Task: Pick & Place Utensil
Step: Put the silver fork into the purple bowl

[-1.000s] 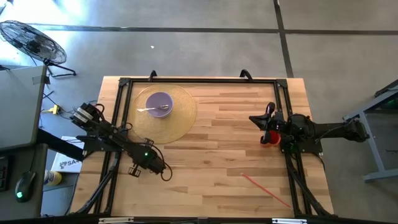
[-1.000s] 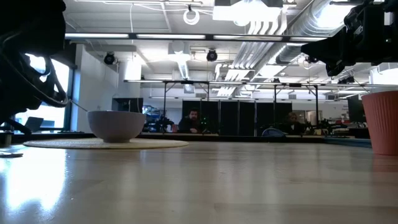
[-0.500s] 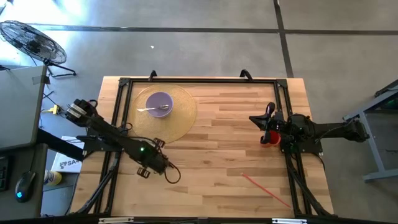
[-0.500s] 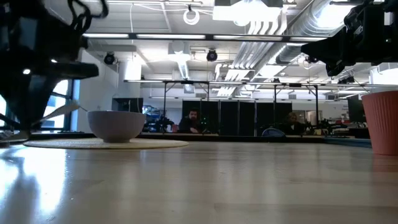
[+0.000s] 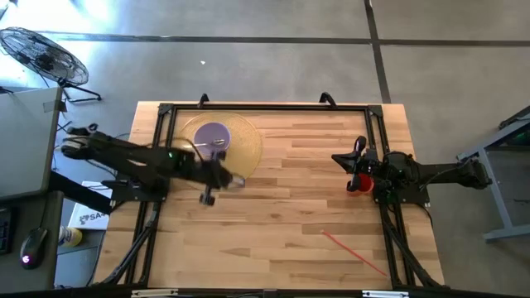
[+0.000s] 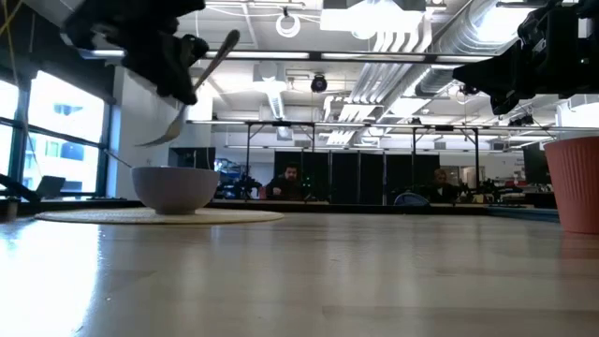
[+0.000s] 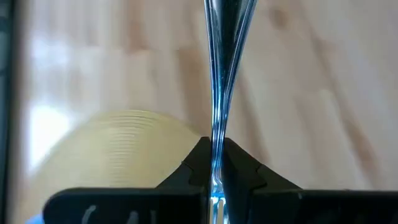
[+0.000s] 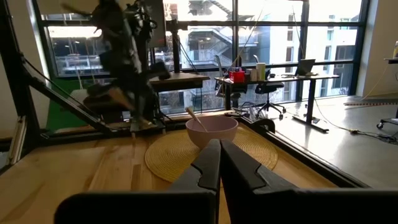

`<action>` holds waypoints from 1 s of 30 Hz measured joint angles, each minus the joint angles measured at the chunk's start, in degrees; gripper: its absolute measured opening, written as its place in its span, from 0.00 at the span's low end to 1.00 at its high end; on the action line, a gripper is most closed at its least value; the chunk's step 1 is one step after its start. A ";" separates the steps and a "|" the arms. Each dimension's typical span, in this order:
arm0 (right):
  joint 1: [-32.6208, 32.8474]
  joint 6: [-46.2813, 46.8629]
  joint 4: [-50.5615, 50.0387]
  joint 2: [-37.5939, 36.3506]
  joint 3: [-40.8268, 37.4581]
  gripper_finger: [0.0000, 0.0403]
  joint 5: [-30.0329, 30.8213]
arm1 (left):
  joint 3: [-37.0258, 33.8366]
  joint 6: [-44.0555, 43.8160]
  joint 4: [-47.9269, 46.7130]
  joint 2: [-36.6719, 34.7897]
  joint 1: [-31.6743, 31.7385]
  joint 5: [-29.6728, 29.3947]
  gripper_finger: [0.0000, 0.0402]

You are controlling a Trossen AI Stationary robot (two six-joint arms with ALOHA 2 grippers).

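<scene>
My left gripper (image 5: 222, 175) hangs above the near right rim of the round woven placemat (image 5: 244, 157), shut on a shiny metal fork (image 6: 192, 89). A lilac bowl (image 5: 212, 136) stands on the placemat, and another utensil (image 5: 201, 146) rests in it with its handle over the rim. My right gripper (image 5: 341, 157) waits shut at the table's right side, raised beside a red cup (image 5: 358, 184). My left gripper pinches the fork's handle (image 7: 216, 163) between its two fingers, at about the handle's middle (image 6: 201, 70). The fork is lifted clear and tilted, its tined end (image 6: 157, 137) hanging lowest, above the bowl's (image 6: 175, 190) rim height, and its other end (image 6: 231, 37) pointing up.
A thin red stick (image 5: 354, 252) lies on the table's near right part. The black frame rails (image 5: 265, 108) run along the table's far, left and right sides. Bare wood lies between the placemat and the red cup (image 6: 573, 183).
My left gripper has swung from the table's near left part toward the far edge and the placemat, and has risen well above the table. The fork now hangs lifted clear beside the bowl.
</scene>
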 joint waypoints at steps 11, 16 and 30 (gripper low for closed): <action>0.00 -0.02 0.02 0.00 -0.02 0.00 0.02 | 1.84 19.13 3.58 -1.81 28.01 15.27 0.04; -0.01 0.00 0.03 0.00 0.00 0.01 0.03 | 1.90 22.29 6.04 -0.55 38.64 20.72 0.04; 0.00 0.00 0.04 0.02 -0.02 0.01 0.02 | 1.88 22.29 6.90 5.72 49.80 26.46 0.04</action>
